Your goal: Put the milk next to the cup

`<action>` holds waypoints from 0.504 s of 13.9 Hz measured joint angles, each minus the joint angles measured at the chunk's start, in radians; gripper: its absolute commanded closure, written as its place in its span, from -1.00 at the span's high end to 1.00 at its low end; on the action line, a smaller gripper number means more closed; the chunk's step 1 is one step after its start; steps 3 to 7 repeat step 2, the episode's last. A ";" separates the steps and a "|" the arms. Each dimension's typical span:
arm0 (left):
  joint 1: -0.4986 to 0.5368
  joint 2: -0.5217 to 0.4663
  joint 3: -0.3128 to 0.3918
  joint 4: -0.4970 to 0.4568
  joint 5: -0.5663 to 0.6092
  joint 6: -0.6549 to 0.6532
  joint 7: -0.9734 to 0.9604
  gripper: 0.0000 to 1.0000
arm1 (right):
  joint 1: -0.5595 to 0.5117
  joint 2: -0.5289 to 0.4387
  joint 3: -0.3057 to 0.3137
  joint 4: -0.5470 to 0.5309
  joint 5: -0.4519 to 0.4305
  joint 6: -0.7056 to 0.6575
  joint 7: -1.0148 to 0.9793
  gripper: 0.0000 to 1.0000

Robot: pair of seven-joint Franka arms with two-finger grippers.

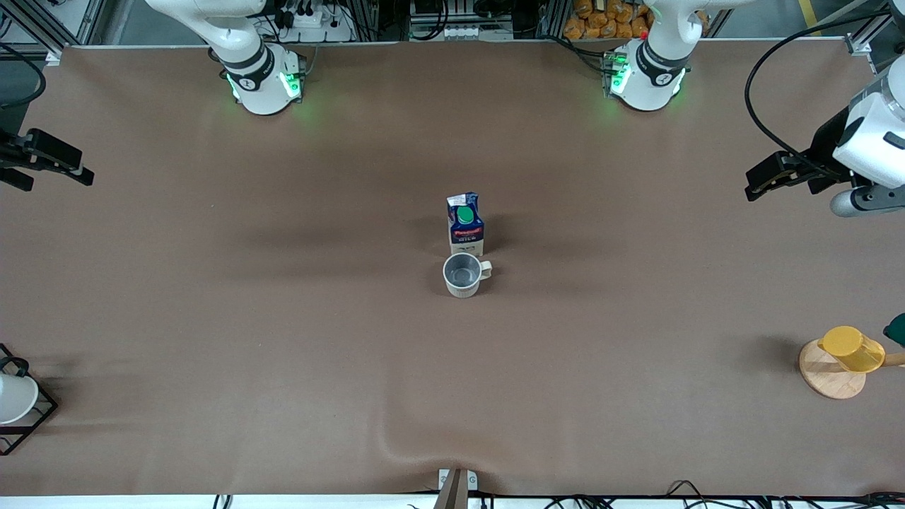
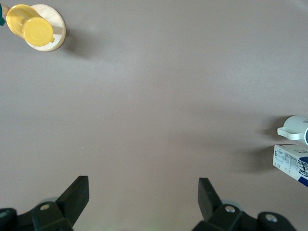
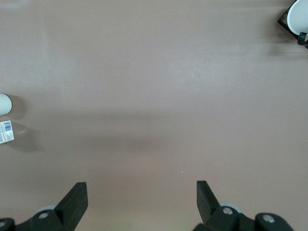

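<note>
Milk (image 1: pixel 466 225) upright, mid-table, green cap facing the front cam. Cup (image 1: pixel 463 275) just beside it, on the side nearer the front cam, mouth up, handle pointing toward the left arm's end. The two look close to touching; can't tell if there's a gap.

Left gripper (image 2: pixel 143 202) up over bare table at the left arm's end, fingers wide apart, holding nothing. Left wrist view catches cup (image 2: pixel 295 129) and milk (image 2: pixel 291 160) at the frame edge.

Right gripper (image 3: pixel 142 202) over bare table at the right arm's end, fingers spread wide too, nothing held. Both arms wait.

Yellow cup (image 1: pixel 852 348) hanging on a round-based wood mug stand at the left arm's end, nearer the front cam. White cup in black wire frame (image 1: pixel 15 400) at the right arm's end.
</note>
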 measured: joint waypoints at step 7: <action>0.000 -0.004 0.000 -0.001 0.000 0.000 0.000 1.00 | 0.000 -0.001 0.000 0.001 -0.002 0.003 0.000 1.00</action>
